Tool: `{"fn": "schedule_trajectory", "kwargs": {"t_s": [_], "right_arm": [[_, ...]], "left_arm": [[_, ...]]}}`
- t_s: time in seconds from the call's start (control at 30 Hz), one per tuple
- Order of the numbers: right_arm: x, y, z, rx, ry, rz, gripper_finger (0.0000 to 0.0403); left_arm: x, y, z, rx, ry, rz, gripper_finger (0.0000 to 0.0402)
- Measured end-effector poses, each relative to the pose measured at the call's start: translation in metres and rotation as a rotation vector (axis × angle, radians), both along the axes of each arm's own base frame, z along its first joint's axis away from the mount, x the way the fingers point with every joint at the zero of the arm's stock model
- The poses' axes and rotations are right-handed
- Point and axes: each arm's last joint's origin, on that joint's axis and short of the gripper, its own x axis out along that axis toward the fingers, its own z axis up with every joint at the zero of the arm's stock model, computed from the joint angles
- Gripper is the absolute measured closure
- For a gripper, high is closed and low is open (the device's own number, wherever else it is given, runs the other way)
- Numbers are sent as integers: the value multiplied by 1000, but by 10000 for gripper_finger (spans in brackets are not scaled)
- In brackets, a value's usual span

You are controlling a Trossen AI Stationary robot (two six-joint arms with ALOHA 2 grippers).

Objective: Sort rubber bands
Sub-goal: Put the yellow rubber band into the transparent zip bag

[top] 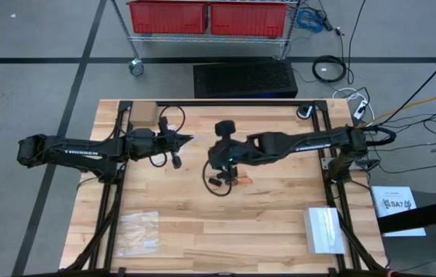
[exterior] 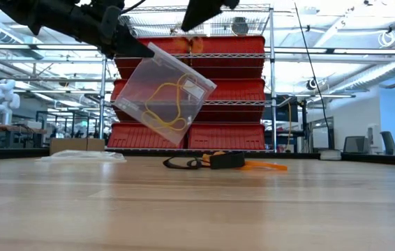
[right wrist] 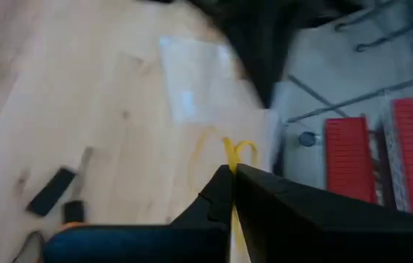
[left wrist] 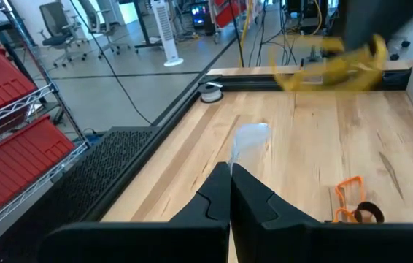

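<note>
My left gripper (top: 182,141) is shut on a clear plastic bag (exterior: 162,94), high over the middle of the table; the bag has yellow rubber bands (exterior: 167,106) inside. To its right, my right gripper (right wrist: 230,174) is raised and shut on a yellow rubber band (right wrist: 230,152). In the left wrist view that band (left wrist: 330,69) shows as a blur under the dark right arm. Orange and black rubber bands (top: 229,182) lie loose on the wood below the right gripper, also seen in the low view (exterior: 215,162). My left gripper pinches the bag's upper edge (exterior: 142,50) between its two shut fingers, coming nearly level from the table's left. The bag hangs tilted below the fingers, clear of the table. My right gripper pinches the yellow band between its shut fingers. A loop of the band (right wrist: 239,150) sticks out past the tips. The fingers slant down, and the band is lifted clear of the table.
Another clear bag (top: 139,231) lies flat near the front left corner. A white box (top: 324,229) sits at the front right, and a small cardboard box (top: 142,114) at the far left. A rack of red bins (top: 206,17) stands beyond the far edge.
</note>
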Motion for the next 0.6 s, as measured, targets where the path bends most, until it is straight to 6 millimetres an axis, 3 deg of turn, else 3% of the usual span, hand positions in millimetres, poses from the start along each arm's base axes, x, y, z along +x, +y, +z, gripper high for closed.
{"fn": "schedule_trajectory", "kwargs": {"t_s": [0.13,0.43,0.6], "right_arm": [[-1,-7,4,-4,-26,-39,403],[15,-26,-17,-8,9,-79,403],[18,-30,-17,33,-8,-68,403]], "left_arm": [[0,0,0,0,-3,0,401],[0,0,0,0,-1,-1,401],[0,0,0,0,-2,-1,401]]}}
